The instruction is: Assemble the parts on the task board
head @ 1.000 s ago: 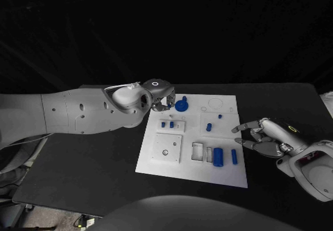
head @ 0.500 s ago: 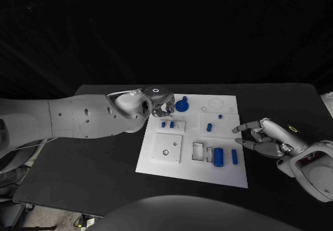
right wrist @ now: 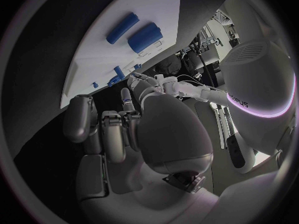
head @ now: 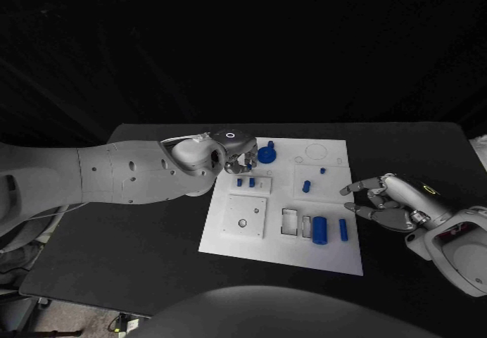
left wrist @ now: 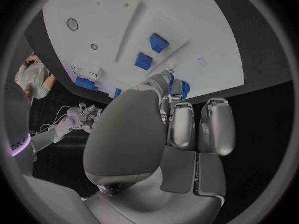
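Two hands: both over the black bench (head: 132, 253), one at each side of the task board (head: 254, 243).
Near parts: a thick blue cylinder (head: 319, 230) and a thin blue pin (head: 343, 229) lie side by side on the board's near right part, beside two rectangular slots (head: 298, 223).
Right hand (head: 394, 204): just off the board's right edge, fingers (head: 357, 186) loosely curled and apart, holding nothing.
Middle parts: two small blue pegs (head: 245, 182) stand in a raised block; another blue peg (head: 305, 186) stands to their right.
Left hand (head: 236, 149): at the board's far left corner, fingers bent down beside the round blue knob (head: 266, 153); whether they grip anything cannot be told.
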Robot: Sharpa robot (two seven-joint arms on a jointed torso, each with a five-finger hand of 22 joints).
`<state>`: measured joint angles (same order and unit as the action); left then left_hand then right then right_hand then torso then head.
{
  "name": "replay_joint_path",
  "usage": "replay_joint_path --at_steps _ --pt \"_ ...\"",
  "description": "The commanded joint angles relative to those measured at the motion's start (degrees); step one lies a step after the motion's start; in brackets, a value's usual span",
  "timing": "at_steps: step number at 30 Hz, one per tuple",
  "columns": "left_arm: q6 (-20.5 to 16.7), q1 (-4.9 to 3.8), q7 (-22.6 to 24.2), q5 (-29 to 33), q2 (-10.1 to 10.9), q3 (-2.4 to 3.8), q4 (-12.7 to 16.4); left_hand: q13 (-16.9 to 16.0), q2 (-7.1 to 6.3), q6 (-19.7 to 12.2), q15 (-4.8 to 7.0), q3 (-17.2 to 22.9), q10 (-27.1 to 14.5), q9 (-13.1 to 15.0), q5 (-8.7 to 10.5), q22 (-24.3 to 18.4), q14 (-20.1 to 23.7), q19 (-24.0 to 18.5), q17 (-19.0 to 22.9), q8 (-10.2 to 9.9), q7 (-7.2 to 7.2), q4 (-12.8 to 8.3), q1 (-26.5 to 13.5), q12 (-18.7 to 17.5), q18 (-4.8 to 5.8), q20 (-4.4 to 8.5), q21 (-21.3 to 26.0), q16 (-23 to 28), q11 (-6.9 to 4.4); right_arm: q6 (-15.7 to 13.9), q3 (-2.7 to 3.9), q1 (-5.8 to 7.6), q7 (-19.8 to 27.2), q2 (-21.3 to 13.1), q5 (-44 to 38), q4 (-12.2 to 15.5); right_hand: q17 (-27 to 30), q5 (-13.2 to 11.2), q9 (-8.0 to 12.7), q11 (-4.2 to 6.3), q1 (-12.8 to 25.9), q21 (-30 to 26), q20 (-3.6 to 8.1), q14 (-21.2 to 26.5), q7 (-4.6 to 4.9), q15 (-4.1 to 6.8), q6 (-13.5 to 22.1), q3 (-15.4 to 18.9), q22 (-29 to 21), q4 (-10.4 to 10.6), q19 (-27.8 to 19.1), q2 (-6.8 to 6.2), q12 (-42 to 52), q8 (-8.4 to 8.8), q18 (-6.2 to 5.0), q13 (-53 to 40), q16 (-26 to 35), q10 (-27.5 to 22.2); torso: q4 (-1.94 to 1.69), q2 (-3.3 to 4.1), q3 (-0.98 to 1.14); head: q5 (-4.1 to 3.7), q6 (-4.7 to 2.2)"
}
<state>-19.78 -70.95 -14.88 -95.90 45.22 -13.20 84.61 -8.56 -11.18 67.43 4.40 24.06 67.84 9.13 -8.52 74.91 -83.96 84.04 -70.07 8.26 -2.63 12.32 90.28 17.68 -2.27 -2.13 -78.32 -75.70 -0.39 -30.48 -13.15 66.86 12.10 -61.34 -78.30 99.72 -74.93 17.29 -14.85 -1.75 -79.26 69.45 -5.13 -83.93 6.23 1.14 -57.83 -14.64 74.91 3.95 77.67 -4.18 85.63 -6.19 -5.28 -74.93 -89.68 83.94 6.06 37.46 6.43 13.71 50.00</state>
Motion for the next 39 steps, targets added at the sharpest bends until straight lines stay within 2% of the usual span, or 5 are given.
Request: replay_joint_path --at_steps 1,21,32,39 --pt "-0.3 0.20 0.0 0.2 -0.5 0.02 -0.4 0.0 -0.32 -0.5 0.32 0.2 0.3 0.0 0.08 11.7 -2.2 1.1 0.1 -0.2 0.00 0.0 0.0 -0.2 -0.30 0.32 0.3 0.4 0.08 0.8 -0.02 -0.08 0.0 0.0 -0.1 0.1 -15.1 0.3 -0.1 -0.11 -0.3 -0.4 0.06 -6.1 0.15 0.16 -0.4 -0.1 9.0 -0.2 -0.3 0.35 -0.2 -0.26 0.67 -9.0 -0.3 2.0 -0.01 0.02 0.00 -0.19 0.00" --pt "0.6 1.18 -0.2 0.0 -2.0 0.03 -2.9 0.1 -0.21 -0.6 0.31 0.5 0.3 -0.1 0.01 11.6 -2.0 1.0 0.6 -0.4 0.05 -0.1 0.3 -0.5 -0.37 0.32 0.6 0.7 0.11 1.2 -0.02 -0.47 -0.2 0.1 0.7 0.0 -15.1 0.3 -0.1 -0.12 -0.3 -0.4 0.05 -6.1 0.15 0.16 -0.4 -0.1 9.0 -0.2 -0.4 0.38 -0.2 -0.28 0.67 -8.9 -0.3 2.0 -0.01 0.03 0.01 -0.18 0.00" --pt "1.4 1.31 -0.7 0.0 -2.2 0.03 -3.2 0.1 -0.21 -0.4 0.32 0.7 0.1 -0.1 -0.16 11.5 -1.7 0.8 1.3 -0.4 0.12 -0.3 0.6 -0.8 -0.46 0.33 1.1 1.3 0.12 1.4 -0.02 -0.63 -0.3 0.1 0.9 -0.1 -15.1 0.3 -0.2 -0.13 -0.4 -0.5 0.04 -6.1 0.15 0.15 -0.4 -0.2 9.0 -0.3 -0.5 0.43 -0.3 -0.31 0.64 -8.9 -0.3 1.9 -0.04 0.01 0.02 -0.16 0.00" --pt "2.9 1.33 -0.9 0.0 -2.1 0.03 -3.1 0.1 -0.78 -1.1 0.31 0.7 -0.5 -0.3 0.23 11.3 -1.3 0.4 2.1 -0.9 0.50 -0.3 0.2 -1.5 -0.59 0.33 1.7 2.0 0.08 1.4 -0.02 -0.67 -0.3 0.2 0.9 -0.1 -15.1 0.3 -0.2 -0.13 -0.4 -0.5 0.04 -6.1 0.15 0.15 -0.4 -0.2 9.0 -0.3 -0.5 0.43 -0.3 -0.31 0.64 -8.9 -0.3 1.9 -0.03 0.00 0.02 -0.01 0.00"
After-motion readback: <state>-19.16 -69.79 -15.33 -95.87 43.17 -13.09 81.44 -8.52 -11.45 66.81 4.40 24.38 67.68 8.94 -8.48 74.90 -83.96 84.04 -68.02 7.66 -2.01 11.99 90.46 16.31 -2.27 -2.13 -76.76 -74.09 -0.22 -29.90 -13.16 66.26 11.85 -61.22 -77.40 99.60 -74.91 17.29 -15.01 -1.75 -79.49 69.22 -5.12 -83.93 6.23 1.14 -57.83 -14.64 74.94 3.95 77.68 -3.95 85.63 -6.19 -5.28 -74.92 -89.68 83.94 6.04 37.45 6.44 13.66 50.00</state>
